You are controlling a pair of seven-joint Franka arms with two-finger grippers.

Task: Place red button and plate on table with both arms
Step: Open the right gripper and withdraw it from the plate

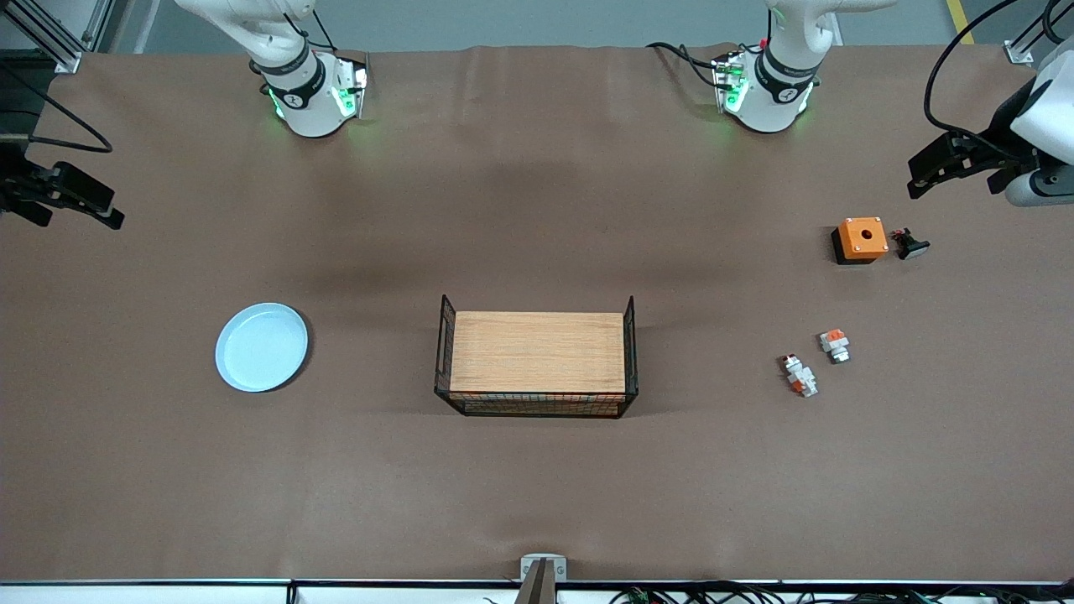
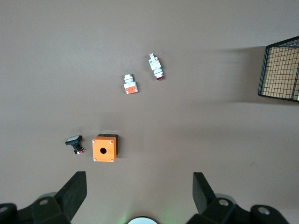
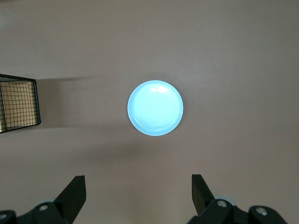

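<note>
The red button [image 1: 800, 375] [image 2: 156, 67], a small elongated white-and-grey part with an orange-red middle, lies on the brown table [image 1: 537, 486] toward the left arm's end. The pale blue round plate [image 1: 262, 346] [image 3: 155, 108] lies flat on the table toward the right arm's end. My left gripper [image 1: 923, 174] [image 2: 139, 182] hangs open and empty over the table's edge area beside the orange box. My right gripper [image 1: 80, 205] [image 3: 138, 183] hangs open and empty over the table at the other end, apart from the plate.
A black wire basket with a wooden floor [image 1: 537, 365] stands mid-table. Near the red button lie a squat white piece with an orange top [image 1: 835, 345], an orange box with a hole [image 1: 860, 240] and a black push-button [image 1: 910, 245].
</note>
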